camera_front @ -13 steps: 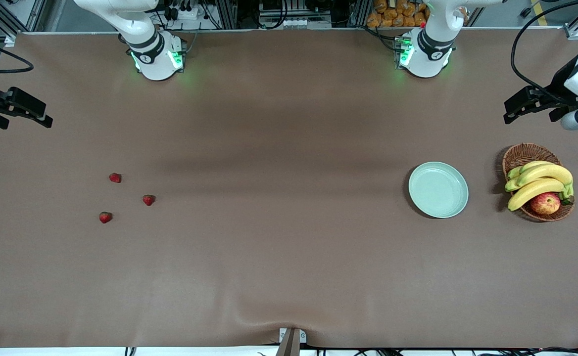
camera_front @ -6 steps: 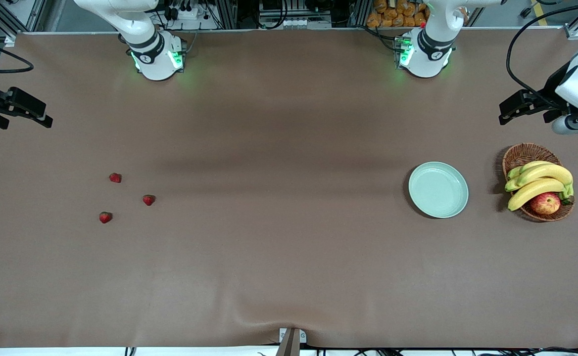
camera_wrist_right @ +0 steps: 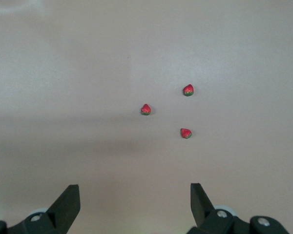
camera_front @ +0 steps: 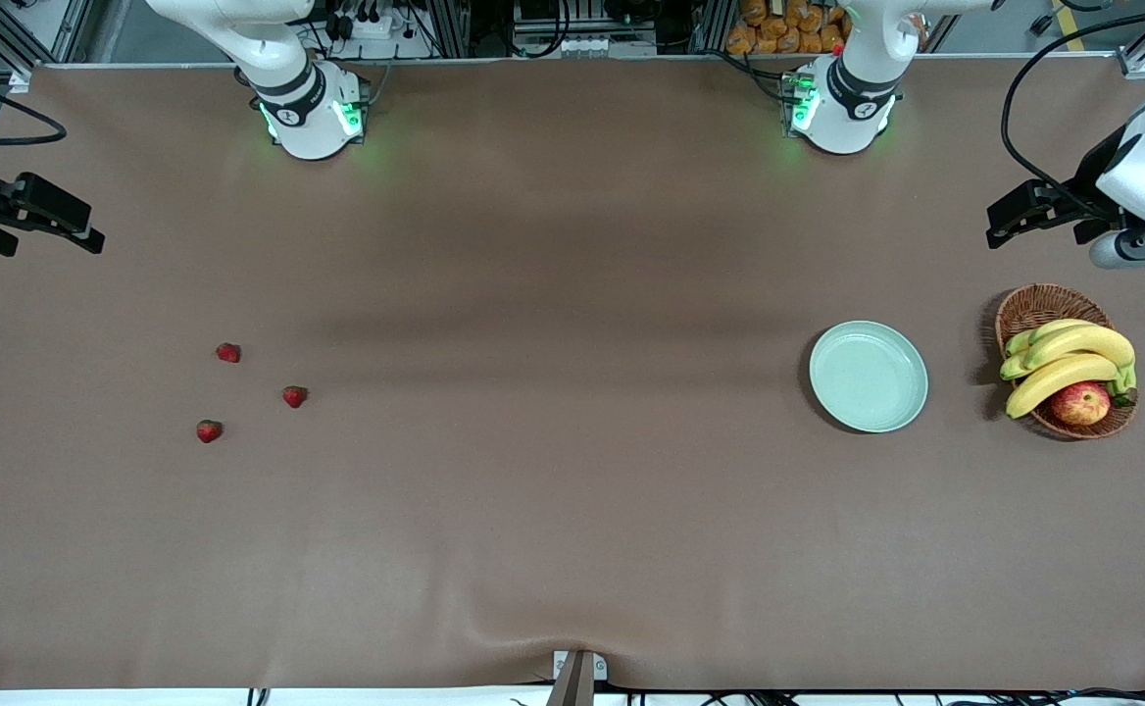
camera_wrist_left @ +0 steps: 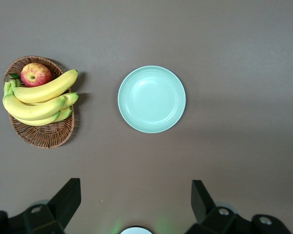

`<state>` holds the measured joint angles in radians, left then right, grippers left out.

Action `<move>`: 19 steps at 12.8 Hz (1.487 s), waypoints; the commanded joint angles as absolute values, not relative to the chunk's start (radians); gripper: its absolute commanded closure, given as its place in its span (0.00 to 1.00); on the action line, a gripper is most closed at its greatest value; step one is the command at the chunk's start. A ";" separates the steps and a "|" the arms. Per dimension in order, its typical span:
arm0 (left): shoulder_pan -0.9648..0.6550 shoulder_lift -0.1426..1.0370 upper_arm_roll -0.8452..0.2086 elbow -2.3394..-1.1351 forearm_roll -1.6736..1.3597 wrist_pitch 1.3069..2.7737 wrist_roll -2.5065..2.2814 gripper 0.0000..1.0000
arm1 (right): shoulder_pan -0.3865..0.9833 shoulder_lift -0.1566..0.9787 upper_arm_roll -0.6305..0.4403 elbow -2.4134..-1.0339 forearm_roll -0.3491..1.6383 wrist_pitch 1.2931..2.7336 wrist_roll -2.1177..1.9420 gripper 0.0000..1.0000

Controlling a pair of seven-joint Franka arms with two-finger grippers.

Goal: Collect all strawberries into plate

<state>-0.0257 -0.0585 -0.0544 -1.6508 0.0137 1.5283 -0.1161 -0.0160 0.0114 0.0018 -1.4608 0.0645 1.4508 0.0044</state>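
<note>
Okay, we've got the left gripper spread wide, empty, up over the table nr the basket; its wrist cam alone shows plate + fruit together. Right gripper also wide, empty; its cam alone catches the strawberries, on bare table twd the right arm's end.

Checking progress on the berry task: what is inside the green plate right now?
Nothing: the plate is bare in both the front and left wrist views. All three strawberries lie on the table toward the right arm's end. Nothing covers the plate.
</note>
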 commanded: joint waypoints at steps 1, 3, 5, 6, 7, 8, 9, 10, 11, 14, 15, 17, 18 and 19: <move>-0.026 -0.071 -0.054 -1.670 0.021 1.542 -0.107 0.00 | -0.015 0.006 0.002 -1.462 0.078 1.448 0.017 0.00; -0.026 -0.074 -0.054 -1.713 0.021 1.581 -0.107 0.00 | -0.015 0.006 0.002 -1.462 0.078 1.448 0.017 0.00; -0.026 -0.074 -0.054 -1.735 0.021 1.612 -0.107 0.00 | -0.014 0.006 0.002 -1.462 0.078 1.448 0.017 0.00; -0.028 -0.074 -0.055 -1.736 0.021 1.617 -0.109 0.00 | -0.014 0.006 0.002 -1.462 0.078 1.450 0.018 0.00; -0.029 -0.072 -0.055 -1.736 0.021 1.620 -0.109 0.00 | -0.014 0.006 0.002 -1.462 0.078 1.450 0.018 0.00; -0.032 -0.072 -0.055 -1.740 0.021 1.623 -0.109 0.00 | -0.012 0.006 0.002 -1.462 0.078 1.450 0.018 0.00; -0.035 -0.074 -0.057 -1.744 0.021 1.624 -0.109 0.00 | -0.012 0.006 0.002 -1.462 0.078 1.450 0.018 0.00; -0.037 -0.074 -0.058 -1.749 0.021 1.631 -0.109 0.00 | -0.012 0.006 0.002 -1.462 0.078 1.450 0.018 0.00; -0.037 -0.075 -0.063 -1.758 0.021 1.640 -0.109 0.00 | -0.012 0.006 0.002 -1.462 0.078 1.450 0.018 0.00; -0.037 -0.075 -0.072 -1.807 0.021 1.707 -0.110 0.00 | -0.012 0.006 0.002 -1.462 0.078 1.450 0.018 0.00; -0.035 -0.074 -0.072 -1.827 0.021 1.736 -0.110 0.00 | -0.012 0.006 0.002 -1.462 0.078 1.451 0.018 0.00; -0.037 -0.068 -0.072 -1.859 0.021 1.801 -0.112 0.00 | -0.012 0.006 0.002 -1.462 0.078 1.451 0.018 0.00; -0.037 -0.058 -0.072 -1.861 0.021 1.819 -0.112 0.00 | -0.012 0.006 0.002 -1.462 0.078 1.451 0.018 0.00; -0.038 -0.048 -0.072 -1.861 0.021 1.833 -0.115 0.00 | -0.012 0.006 0.002 -1.462 0.078 1.451 0.018 0.00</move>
<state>-0.0332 -0.0547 -0.0725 -1.8501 0.0137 1.7954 -0.1161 -0.0158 0.0115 0.0023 -1.4608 0.0646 1.4509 0.0044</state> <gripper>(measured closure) 0.000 0.000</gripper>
